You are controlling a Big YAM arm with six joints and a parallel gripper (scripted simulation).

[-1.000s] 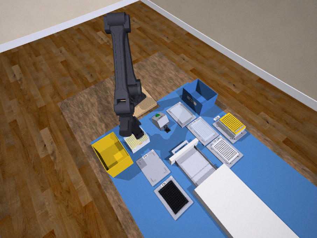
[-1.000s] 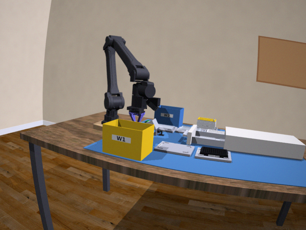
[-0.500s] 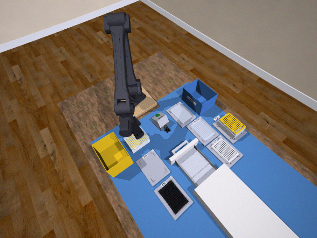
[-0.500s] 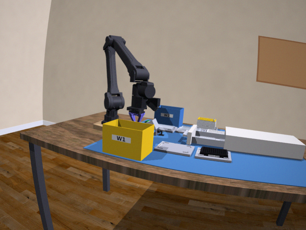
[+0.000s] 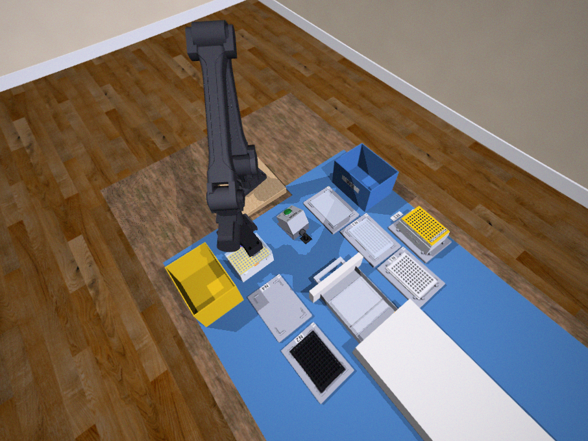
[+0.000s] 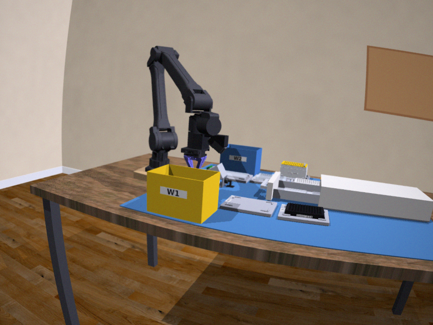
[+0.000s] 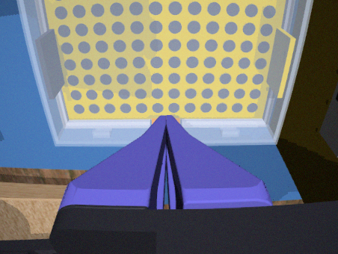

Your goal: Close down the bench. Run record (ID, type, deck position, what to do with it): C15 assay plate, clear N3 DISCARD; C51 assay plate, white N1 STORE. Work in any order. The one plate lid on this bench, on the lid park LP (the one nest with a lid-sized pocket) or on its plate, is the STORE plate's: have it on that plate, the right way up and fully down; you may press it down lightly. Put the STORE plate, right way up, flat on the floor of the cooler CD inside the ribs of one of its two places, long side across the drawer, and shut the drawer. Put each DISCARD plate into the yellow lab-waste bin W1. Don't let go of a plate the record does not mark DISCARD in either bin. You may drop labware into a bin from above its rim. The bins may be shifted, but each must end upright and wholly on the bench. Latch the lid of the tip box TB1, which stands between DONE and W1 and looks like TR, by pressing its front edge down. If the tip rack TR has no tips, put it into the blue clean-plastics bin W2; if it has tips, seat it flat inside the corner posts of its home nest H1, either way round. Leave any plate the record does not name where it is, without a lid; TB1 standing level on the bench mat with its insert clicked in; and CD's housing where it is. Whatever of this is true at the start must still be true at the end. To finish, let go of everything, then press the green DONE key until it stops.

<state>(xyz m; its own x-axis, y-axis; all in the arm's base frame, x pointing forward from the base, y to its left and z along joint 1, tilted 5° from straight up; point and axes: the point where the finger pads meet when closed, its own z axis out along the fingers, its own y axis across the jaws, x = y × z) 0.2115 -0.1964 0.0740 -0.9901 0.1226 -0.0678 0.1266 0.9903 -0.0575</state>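
Note:
My gripper (image 7: 165, 126) is shut and empty, its tips at the near edge of the clear lid of tip box TB1 (image 7: 164, 48), which shows a yellow insert. In the top view the gripper (image 5: 250, 248) stands over TB1 (image 5: 249, 260), between the yellow bin W1 (image 5: 203, 283) and the DONE key (image 5: 287, 213). The lid (image 5: 329, 207) lies on the lid park. The clear plate (image 5: 369, 235) sits on N3 and the white plate (image 5: 411, 274) on N1. The tip rack TR (image 5: 422, 227) has a yellow top. The cooler drawer (image 5: 355, 301) is open.
The blue bin W2 (image 5: 365, 175) stands at the back. A black plate (image 5: 317, 360) sits on N2, and the nest N4 (image 5: 279, 306) is bare. The white cooler housing (image 5: 441, 379) fills the front right. W1 (image 6: 182, 191) hides TB1 in the exterior view.

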